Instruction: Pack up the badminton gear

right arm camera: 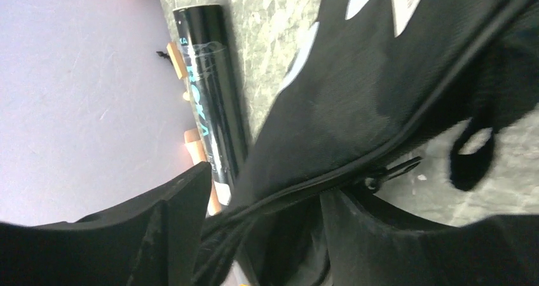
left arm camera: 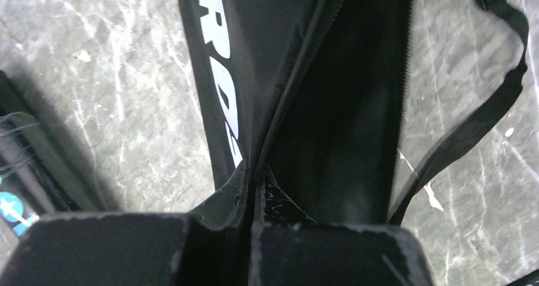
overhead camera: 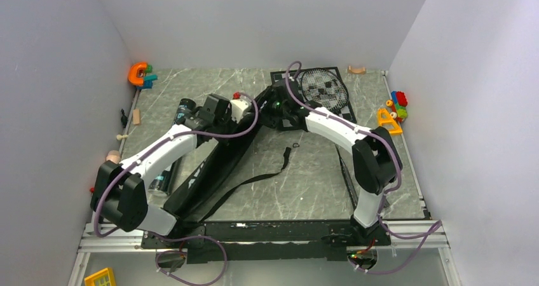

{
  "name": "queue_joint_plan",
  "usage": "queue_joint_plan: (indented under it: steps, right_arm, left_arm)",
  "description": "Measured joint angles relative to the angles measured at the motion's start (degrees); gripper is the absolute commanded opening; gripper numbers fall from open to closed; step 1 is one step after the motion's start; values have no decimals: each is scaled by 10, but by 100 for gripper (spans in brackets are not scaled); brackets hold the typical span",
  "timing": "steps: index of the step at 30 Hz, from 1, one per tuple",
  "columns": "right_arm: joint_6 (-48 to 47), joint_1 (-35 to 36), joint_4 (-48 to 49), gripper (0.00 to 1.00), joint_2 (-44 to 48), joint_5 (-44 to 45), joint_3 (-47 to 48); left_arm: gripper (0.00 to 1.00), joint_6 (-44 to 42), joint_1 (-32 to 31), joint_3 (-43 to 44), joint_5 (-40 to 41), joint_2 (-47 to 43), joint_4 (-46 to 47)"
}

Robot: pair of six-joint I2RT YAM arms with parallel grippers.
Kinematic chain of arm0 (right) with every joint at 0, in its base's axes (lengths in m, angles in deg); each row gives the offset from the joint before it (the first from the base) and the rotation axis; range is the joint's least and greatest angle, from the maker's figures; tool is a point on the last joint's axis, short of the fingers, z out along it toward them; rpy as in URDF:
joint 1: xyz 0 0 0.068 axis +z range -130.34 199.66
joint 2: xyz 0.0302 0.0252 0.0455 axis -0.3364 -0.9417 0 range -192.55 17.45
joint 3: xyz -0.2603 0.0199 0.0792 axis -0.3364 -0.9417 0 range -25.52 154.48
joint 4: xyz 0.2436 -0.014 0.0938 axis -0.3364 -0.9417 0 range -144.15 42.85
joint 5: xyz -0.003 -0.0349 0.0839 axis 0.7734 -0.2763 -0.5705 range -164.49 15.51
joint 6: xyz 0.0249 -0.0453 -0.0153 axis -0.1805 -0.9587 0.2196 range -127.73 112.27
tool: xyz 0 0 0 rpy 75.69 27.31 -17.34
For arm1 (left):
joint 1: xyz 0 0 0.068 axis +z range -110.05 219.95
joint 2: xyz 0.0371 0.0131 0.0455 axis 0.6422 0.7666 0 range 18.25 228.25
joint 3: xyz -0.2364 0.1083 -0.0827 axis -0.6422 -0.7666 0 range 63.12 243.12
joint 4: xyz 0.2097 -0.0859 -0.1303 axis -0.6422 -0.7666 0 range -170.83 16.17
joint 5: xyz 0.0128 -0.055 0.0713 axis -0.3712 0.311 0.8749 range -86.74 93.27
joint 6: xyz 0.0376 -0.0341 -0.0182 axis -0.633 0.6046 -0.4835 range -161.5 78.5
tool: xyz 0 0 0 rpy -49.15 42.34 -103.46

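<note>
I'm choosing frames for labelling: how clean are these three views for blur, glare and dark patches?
Top view: sharp, evenly lit, soft shadows on the table. Left wrist view: the left fingers are out of focus, and the black bag goes nearly featureless in its fold. Right wrist view: the right fingers are dark blurs, and a pale sheen runs down the tube.

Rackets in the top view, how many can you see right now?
1 racket: its strung head lies over the chessboard at the far side of the table. Others may be hidden inside the black racket bag.
</note>
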Motion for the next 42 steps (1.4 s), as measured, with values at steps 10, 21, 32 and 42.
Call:
queue_joint_plan:
  steps: [10, 21, 32, 42]
  right_arm:
    - [-105, -105, -82, 88, 83, -49, 3]
    - [-261, -285, -182, 94, 221, 66, -67]
    - [-336, -373, -227, 95, 182, 176, -125]
    - [-388, -380, -213, 89, 123, 217, -130]
  left_arm:
    - [0, 66, 89, 106, -39, 25, -85]
    - [0, 88, 92, 161, -31, 55, -136]
    - [0, 109, 92, 166, -1, 57, -143]
    - [0, 109, 92, 165, 0, 54, -143]
